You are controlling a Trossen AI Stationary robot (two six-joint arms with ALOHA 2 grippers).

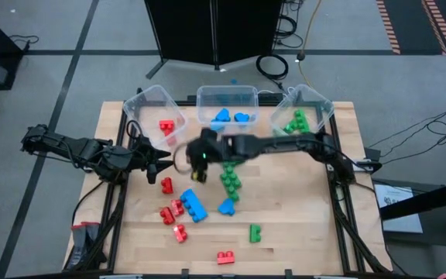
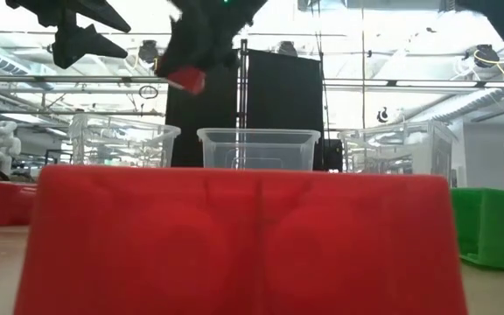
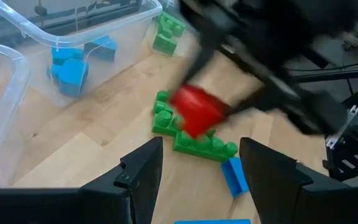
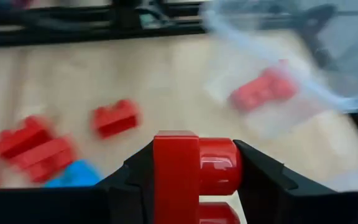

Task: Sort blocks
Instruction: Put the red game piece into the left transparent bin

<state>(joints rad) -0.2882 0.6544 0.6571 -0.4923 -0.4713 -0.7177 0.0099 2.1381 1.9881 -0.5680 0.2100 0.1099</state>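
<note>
Nearest my edge of the wooden table (image 1: 300, 232) I see loose studded plastic bricks: a small red brick (image 1: 224, 256), a small green brick (image 1: 254, 232), then a cluster of red bricks (image 1: 171, 213) beside a long blue brick (image 1: 193, 205) and a small blue piece (image 1: 226, 207). These are unsorted, so the job reads roughly half done.

Mid-table, my right gripper (image 4: 194, 171) is clamped on a small red studded brick (image 4: 194, 168); the wrist view shows both dark fingers pressed against its sides. In the low view that brick (image 2: 185, 80) hangs high off the table, so I judge it is mid-carry, lifted to clear the bin walls. From above, the gripper (image 1: 201, 155) sits just beside the stack of green bricks (image 1: 229, 183) and short of the bins.

My left gripper (image 1: 161, 160) waits at the left side, fingers (image 3: 143, 171) apart with nothing between them, parked out of the right arm's path.

Farthest back are three clear plastic bins: left bin (image 1: 157, 112) holding a red brick (image 1: 166, 126), middle bin (image 1: 227, 102) with blue bricks (image 1: 231, 118), right bin (image 1: 304, 108) with green bricks (image 1: 295, 122). The left bin stands upright, turned at a slight angle. The red load belongs in it, so I'd swing left.
</note>
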